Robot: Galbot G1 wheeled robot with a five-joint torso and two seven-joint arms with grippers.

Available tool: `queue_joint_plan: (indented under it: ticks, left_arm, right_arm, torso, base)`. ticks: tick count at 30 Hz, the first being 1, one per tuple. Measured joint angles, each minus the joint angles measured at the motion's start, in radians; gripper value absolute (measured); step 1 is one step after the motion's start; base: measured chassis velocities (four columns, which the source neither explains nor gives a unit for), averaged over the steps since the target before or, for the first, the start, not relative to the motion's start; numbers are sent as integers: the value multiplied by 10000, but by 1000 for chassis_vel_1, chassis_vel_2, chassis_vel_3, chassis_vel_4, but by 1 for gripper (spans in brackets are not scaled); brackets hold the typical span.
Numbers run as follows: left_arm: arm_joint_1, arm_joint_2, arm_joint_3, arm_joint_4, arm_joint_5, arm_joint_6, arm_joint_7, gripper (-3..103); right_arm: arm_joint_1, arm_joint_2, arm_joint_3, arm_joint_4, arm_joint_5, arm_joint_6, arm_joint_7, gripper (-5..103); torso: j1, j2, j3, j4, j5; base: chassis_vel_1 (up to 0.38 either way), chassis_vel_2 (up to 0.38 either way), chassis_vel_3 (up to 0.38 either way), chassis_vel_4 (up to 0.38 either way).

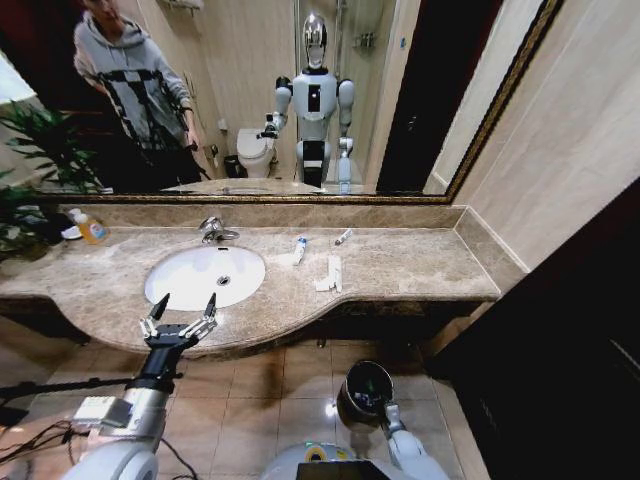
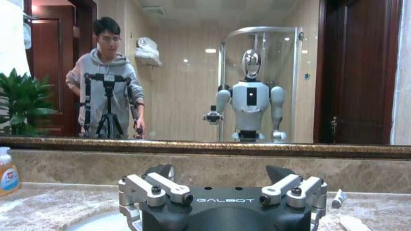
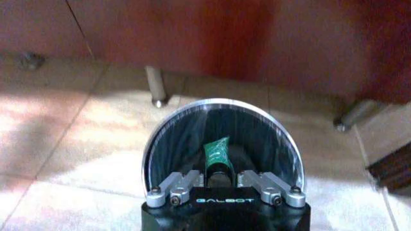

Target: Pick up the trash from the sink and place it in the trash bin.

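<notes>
Your right gripper point(image 3: 219, 177) hangs low over the bin point(image 3: 163, 144) on the floor tiles, and its fingers sit close together on the cap end of a green tube point(image 3: 217, 151), which stands inside the bin's mouth; judged from the right wrist view, the tube is gripped and not yet let go. In the head view the bin point(image 1: 352, 385) stands on the floor below the counter's front edge. Your left gripper point(image 1: 180, 312) hovers at the front rim of the counter, just ahead of the sink point(image 1: 175, 285), fingers spread wide, nothing between them and nothing touched. The basin itself looks bare. Left on the counter point(image 1: 420, 265), to the right of the sink: a blue-labelled tube point(image 1: 298, 246) near the faucet point(image 1: 213, 231), a small tube point(image 1: 343, 237) farther back, and flat white packets point(image 1: 331, 274) nearer the front. So: one piece is at the bin, at least three remain. The amber bottle point(image 1: 92, 230) at the far left is not trash.
</notes>
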Motion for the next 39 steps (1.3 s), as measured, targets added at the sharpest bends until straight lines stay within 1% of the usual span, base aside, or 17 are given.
queue_joint_plan:
  ticks: [1, 2, 3, 6, 8, 10, 11, 14, 16, 17, 18, 20, 23, 32, 35, 37, 39]
  left_arm:
    - [0, 0, 0, 0, 0, 0, 0, 100]
    - [0, 0, 0, 0, 0, 0, 0, 100]
    - [0, 0, 0, 0, 0, 0, 0, 100]
    - [0, 0, 0, 0, 0, 0, 0, 100]
    - [0, 1, 0, 0, 0, 0, 0, 100]
    - [-1, 0, 0, 0, 0, 0, 0, 100]
    - [-1, 0, 0, 0, 0, 0, 0, 100]
    - [-1, 1, 0, 0, 0, 0, 0, 100]
    - [0, 0, 0, 0, 0, 0, 0, 100]
    - [0, 0, 0, 0, 0, 0, 0, 100]
    - [0, 0, 0, 0, 0, 0, 0, 100]
    - [0, 1, 0, 0, 0, 0, 0, 100]
    - [0, 1, 0, 0, 0, 0, 0, 100]
    - [0, 0, 0, 0, 0, 0, 0, 100]
    - [0, 1, 0, 0, 0, 0, 0, 100]
    - [0, 0, 0, 0, 0, 1, 0, 100]
    - [0, 0, 0, -1, 0, 0, 0, 100]
  right_arm:
    - [165, -12, 44, -379, -31, -23, -23, 18]
    - [251, -25, 73, -581, -39, -27, -123, 22]
    - [251, -25, 73, -581, -39, -27, -123, 22]
    - [455, -63, 152, -1107, -132, -21, -322, 38]
    - [500, -69, 168, -1197, -141, -21, -333, 38]
    - [527, -69, 172, -1218, -141, -35, -335, 50]
    - [527, -69, 172, -1218, -141, -35, -335, 50]
    - [525, -72, 171, -1201, -141, -61, -329, 66]
    - [519, -76, 171, -1197, -141, -66, -322, 66]
    - [498, -82, 171, -1191, -141, -69, -315, 77]
    - [478, -83, 172, -1186, -141, -70, -310, 77]
    - [457, -82, 174, -1178, -141, -70, -305, 83]
    - [349, -42, 184, -1135, -166, -70, -250, 97]
    - [-104, 22, 191, -627, -259, -56, -53, 100]
    - [-556, 0, 227, -44, -904, 175, 264, 100]
    - [-670, -8, 228, 110, -996, 250, 329, 100]
    - [-1168, -34, 226, 813, -1372, 652, 633, 100]
  torso:
    - [0, 0, 0, -1, 0]
    - [0, 0, 0, -1, 0]
    - [0, 0, 0, -1, 0]
    - [0, 0, 0, -1, 0]
    - [0, 0, 0, -1, 0]
    - [0, 0, -1, 0, 0]
    - [0, 0, -1, 0, 0]
    - [0, 0, 0, 0, 0]
    - [0, 0, -1, 0, 0]
    - [0, 0, -1, 0, 0]
    - [-1, 0, -1, -1, 0]
    - [0, 0, -1, -1, 0]
    - [-1, 0, -1, -1, 0]
    - [-1, 0, -1, -1, 0]
    - [-1, 0, -1, 0, 0]
    - [-1, 0, -1, 0, 0]
    - [-1, 1, -1, -1, 1]
  base:
    - [0, 0, 0, 0]
    - [0, 0, 0, 0]
    - [0, 0, 0, 0]
    - [0, 0, 0, 0]
    - [0, 0, 0, 0]
    - [0, 0, 0, 0]
    - [0, 0, 0, 0]
    - [0, 0, 0, 0]
    - [0, 0, 0, 0]
    - [0, 0, 0, 0]
    - [0, 0, 0, 0]
    - [0, 0, 0, 0]
    - [0, 0, 0, 0]
    - [0, 0, 0, 0]
    - [0, 0, 0, 0]
    - [0, 0, 0, 0]
    - [0, 0, 0, 0]
